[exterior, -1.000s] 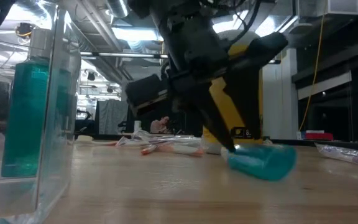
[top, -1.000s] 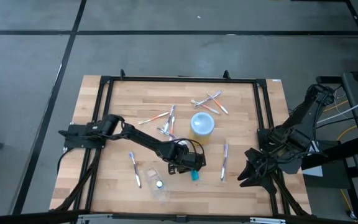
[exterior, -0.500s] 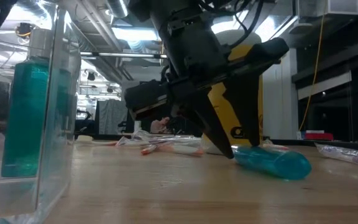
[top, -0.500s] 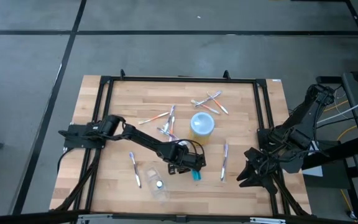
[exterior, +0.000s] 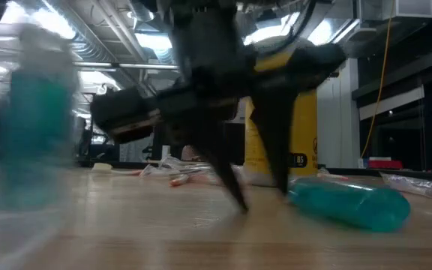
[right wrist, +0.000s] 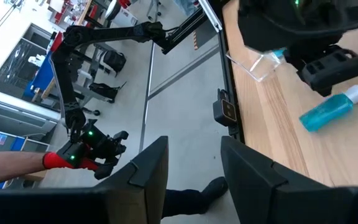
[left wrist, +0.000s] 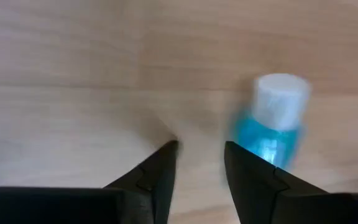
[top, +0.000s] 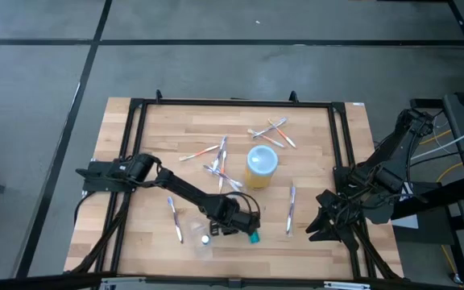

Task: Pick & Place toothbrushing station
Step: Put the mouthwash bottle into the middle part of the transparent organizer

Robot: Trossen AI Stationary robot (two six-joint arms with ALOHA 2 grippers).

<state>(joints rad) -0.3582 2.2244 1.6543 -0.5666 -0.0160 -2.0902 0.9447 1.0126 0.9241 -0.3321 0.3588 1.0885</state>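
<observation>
Left gripper (top: pixel 234 227) hangs low over the front of the surface (top: pixel 312 242), its 2 fingers (left wrist: pixel 157 177) parted and empty; a teal tube (top: pixel 253 237) lies just beside them. Behind stands the yellow cup (top: pixel 261 163). Right gripper (top: pixel 319 225) waits above the table's right side, parted, empty

Two black jointed arms, each ending in a dark two-fingered end effector (left wrist: pixel 197 171) with tapered, wedge-shaped fingers.

No legible text — labels too blurred

Wood table (top: pixel 135 129) w/ black frame: toothbrushes (top: pixel 269 131), yellow cup (top: pixel 261 165), teal tube (top: pixel 253 236), clear pouch (top: pixel 204 238).
</observation>
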